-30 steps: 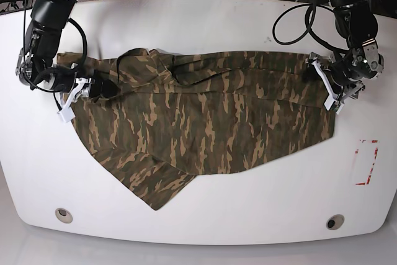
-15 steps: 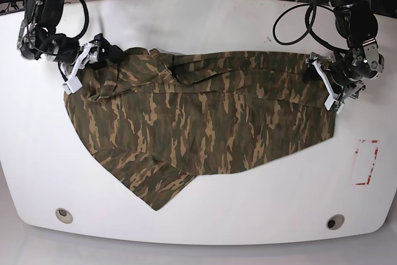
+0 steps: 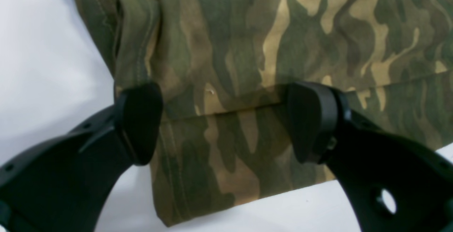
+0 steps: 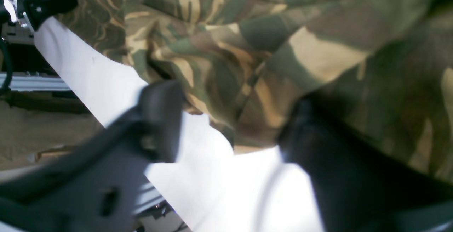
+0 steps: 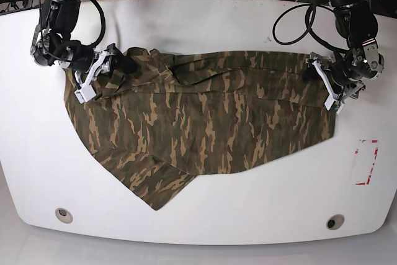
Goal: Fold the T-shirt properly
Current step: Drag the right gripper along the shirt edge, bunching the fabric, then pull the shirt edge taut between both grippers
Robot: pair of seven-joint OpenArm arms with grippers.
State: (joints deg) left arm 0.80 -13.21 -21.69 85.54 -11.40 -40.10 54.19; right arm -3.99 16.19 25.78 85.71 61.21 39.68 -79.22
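The camouflage T-shirt (image 5: 205, 122) lies spread across the white table (image 5: 248, 23), with one corner pointing toward the front edge. My right gripper (image 5: 93, 79) is at the shirt's upper left corner. In the right wrist view its jaws (image 4: 233, 129) stand apart, with a bunched fold of the cloth (image 4: 283, 30) hanging between them and against the dark finger. My left gripper (image 5: 327, 88) is at the shirt's right edge. It is wide open (image 3: 226, 122), with both fingers straddling a stitched hem of the shirt (image 3: 247, 47) that lies flat below.
A red-marked rectangle (image 5: 366, 161) is on the table at the right. Two round holes (image 5: 62, 215) (image 5: 335, 221) sit near the front edge. Black cables (image 5: 291, 23) loop over the back right of the table.
My right gripper went from the shirt's left edge up to its top left corner, then slightly right and down onto the cloth, and its jaws widened slightly. The left arm stayed still.
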